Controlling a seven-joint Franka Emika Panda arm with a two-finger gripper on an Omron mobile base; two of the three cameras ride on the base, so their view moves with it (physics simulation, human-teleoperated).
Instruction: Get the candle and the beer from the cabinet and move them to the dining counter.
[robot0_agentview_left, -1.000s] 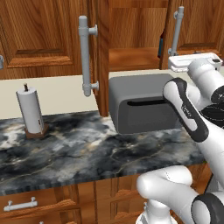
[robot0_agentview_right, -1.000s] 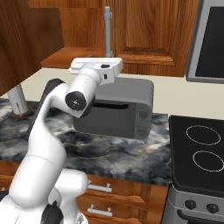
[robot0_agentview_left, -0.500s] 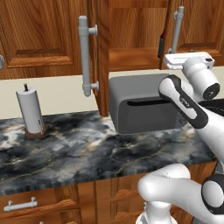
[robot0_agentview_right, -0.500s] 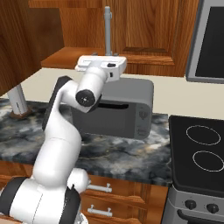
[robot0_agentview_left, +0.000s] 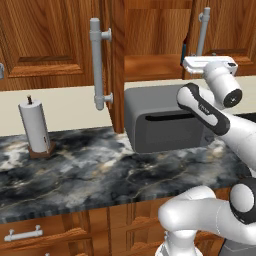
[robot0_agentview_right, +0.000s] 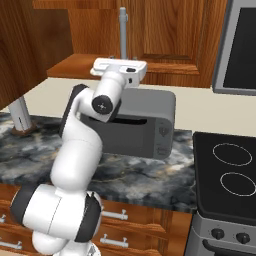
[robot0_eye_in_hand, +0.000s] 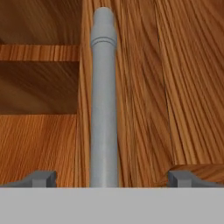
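Note:
The cabinet (robot0_agentview_left: 150, 35) has its left door (robot0_agentview_left: 55, 40) swung open, showing a wooden shelf (robot0_agentview_right: 75, 65) with a sliver of an item at its right edge; its right door (robot0_eye_in_hand: 175, 87) is closed. It may be the candle or the beer; the dining counter is out of view. My gripper (robot0_agentview_left: 207, 61) (robot0_agentview_right: 120, 65) is raised at the lower end of the right door's grey bar handle (robot0_agentview_left: 202, 27) (robot0_agentview_right: 122, 27). In the hand view the handle (robot0_eye_in_hand: 104, 109) runs upright between my two fingertips (robot0_eye_in_hand: 43, 178), which stand wide on either side without touching it. The gripper (robot0_eye_in_hand: 111, 179) is open.
A grey toaster oven (robot0_agentview_left: 165, 120) stands on the marbled counter (robot0_agentview_left: 85, 170) under my hand. A paper towel holder (robot0_agentview_left: 35, 127) is at the left. The open door's handle (robot0_agentview_left: 97, 65) juts out. A stove (robot0_agentview_right: 230, 170) and a dark wall oven (robot0_agentview_right: 240, 45) lie to the right.
My hand has moved forward and slightly up toward the closed right door, bringing the handle between the fingers. The jaws stayed wide.

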